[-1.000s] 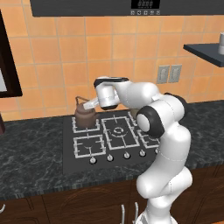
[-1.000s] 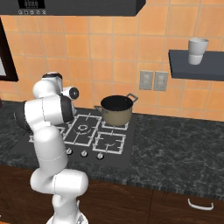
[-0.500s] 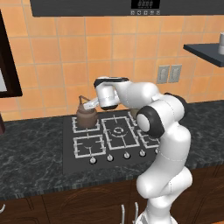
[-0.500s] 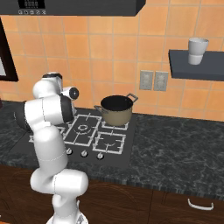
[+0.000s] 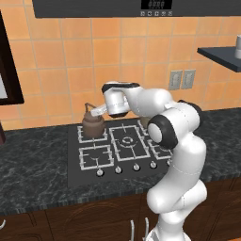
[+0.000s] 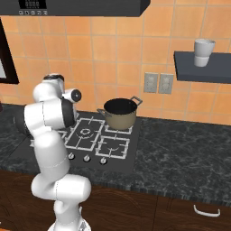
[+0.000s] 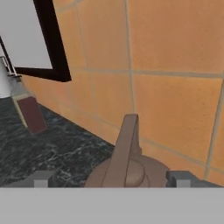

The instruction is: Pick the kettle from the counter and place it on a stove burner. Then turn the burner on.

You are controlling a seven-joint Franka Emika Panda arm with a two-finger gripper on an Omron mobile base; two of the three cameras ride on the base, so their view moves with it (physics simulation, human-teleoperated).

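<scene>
The brown-copper kettle [image 5: 92, 125] sits on the back-left stove burner [image 5: 81, 138] of the black cooktop [image 5: 75, 174], close to the tiled wall. My gripper [image 5: 96, 112] reaches in from the right, over its arched handle. In the hand view the handle [image 7: 126, 146] rises between my fingertips [image 7: 41, 178], with a wide gap on each side, so my gripper [image 7: 110, 179] is open around it. The lid knob [image 7: 133, 171] shows just behind the handle. In the right base view my own arm hides the kettle. The dark marbled counter [image 5: 33, 164] runs on both sides of the cooktop.
An olive stockpot [image 6: 119, 113] stands on the back-right burner. Silver knobs [image 5: 117, 169] line the cooktop's front edge. A wall shelf with a white cup [image 6: 204, 46] hangs at the right. A dark-framed window [image 7: 50, 41] and a small reddish-brown object [image 7: 31, 114] lie to the left.
The hand and the kettle have barely moved. The pot and the base have not moved.
</scene>
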